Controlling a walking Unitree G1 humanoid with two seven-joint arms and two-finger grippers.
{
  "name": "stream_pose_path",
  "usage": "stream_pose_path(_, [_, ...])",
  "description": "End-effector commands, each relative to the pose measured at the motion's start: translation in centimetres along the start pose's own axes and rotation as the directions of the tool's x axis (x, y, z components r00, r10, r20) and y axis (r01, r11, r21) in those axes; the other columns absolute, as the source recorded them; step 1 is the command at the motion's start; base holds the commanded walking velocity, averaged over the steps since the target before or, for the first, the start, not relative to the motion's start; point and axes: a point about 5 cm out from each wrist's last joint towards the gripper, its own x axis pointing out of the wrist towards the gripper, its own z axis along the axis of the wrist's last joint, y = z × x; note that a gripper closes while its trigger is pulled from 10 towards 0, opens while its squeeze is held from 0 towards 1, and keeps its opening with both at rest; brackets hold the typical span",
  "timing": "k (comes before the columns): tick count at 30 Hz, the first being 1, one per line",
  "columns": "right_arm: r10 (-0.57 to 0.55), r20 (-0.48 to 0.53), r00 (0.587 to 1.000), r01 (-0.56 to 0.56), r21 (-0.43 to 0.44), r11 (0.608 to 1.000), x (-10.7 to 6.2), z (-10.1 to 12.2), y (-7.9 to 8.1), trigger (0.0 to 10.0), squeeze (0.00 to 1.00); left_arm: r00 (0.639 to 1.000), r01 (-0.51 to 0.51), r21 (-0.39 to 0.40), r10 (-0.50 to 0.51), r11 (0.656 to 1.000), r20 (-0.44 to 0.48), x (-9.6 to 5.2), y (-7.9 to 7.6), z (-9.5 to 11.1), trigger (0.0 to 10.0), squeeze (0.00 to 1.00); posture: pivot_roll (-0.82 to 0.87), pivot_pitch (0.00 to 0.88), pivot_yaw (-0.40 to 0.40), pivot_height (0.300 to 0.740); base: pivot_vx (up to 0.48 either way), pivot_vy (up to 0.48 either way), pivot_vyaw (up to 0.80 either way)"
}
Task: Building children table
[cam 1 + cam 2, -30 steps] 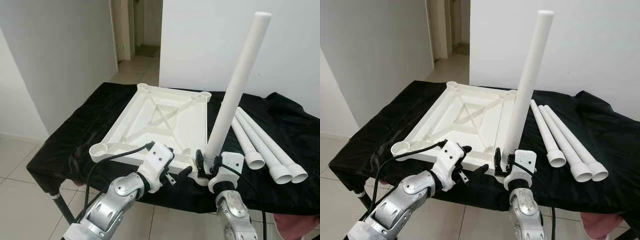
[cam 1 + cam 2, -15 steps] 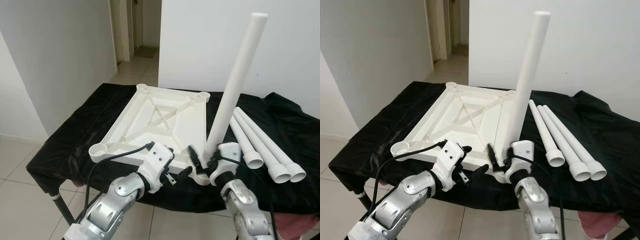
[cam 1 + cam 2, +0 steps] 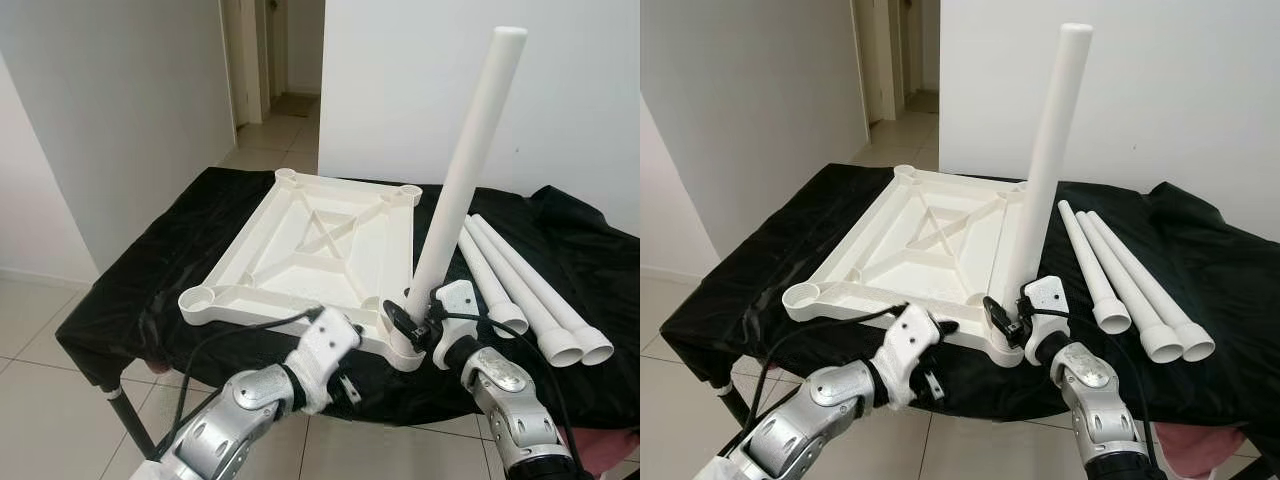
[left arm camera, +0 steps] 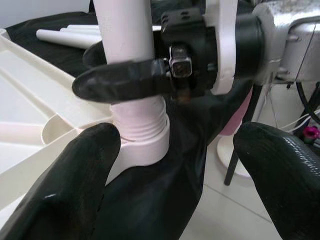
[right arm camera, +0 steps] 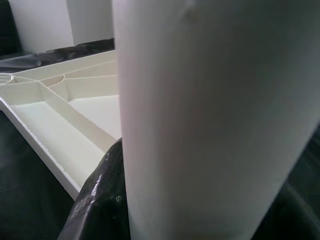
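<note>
item: long white plastic tube leg [image 3: 462,180], standing in the near right corner socket [image 3: 402,350] of the white moulded plastic tabletop [image 3: 320,245], which lies upside down on a table draped in black cloth [image 3: 140,270]. long axis: nearly upright, its top leaning slightly toward the robot's right, so it is judged not yet square in the socket; threaded foot at the collar. tool: right gripper [image 3: 1012,312], fingers closed around the leg just above the socket, gripping from the near right. left gripper [image 3: 342,372], fingers spread apart and empty, lower, off the table's near edge, just left of the socket, pointing at it. nearer arm: the right, already on the leg. spares: three matching white tube legs [image 3: 525,300], flat side by side on the cloth, right of the tabletop, their wide ends toward the robot.
</note>
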Motion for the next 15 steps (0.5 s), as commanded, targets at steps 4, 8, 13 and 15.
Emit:
stream_pose_path(4, [0.018, -0.036, 0.999, -0.018, 0.014, 1.000, -0.44, -0.95, 0.27, 5.4, 0.00, 1.000, 0.003, 0.011, -0.003, 1.000, -0.014, -0.06, 0.35, 0.17, 10.0, 0.00, -0.05, 0.033, 0.019, 0.740, 0.000, 0.000, 0.00])
stream_pose_path(8, [-0.025, -0.022, 0.999, 0.026, 0.046, 0.999, -0.50, -0.79, 0.40, 10.0, 0.00, 1.000, 0.000, 0.012, 0.000, 1.000, -0.017, -0.11, 0.57, 0.16, 10.0, 0.00, -0.05, 0.040, 0.021, 0.740, 0.000, 0.000, 0.00])
stream_pose_path(13, [-0.174, 0.012, 0.985, 0.172, 0.118, 0.978, -0.64, -0.23, 1.15, 10.0, 0.00, 1.000, -0.007, 0.009, 0.007, 1.000, -0.017, -0.18, 0.74, 0.13, 10.0, 0.00, -0.06, 0.056, 0.018, 0.740, 0.000, 0.000, 0.00])
stream_pose_path(15, [-0.203, 0.009, 0.979, 0.200, 0.120, 0.972, -0.66, -0.24, 1.19, 10.0, 0.00, 1.000, -0.008, 0.008, 0.008, 1.000, -0.017, -0.18, 0.75, 0.11, 10.0, 0.00, -0.06, 0.056, 0.018, 0.740, 0.000, 0.000, 0.00])
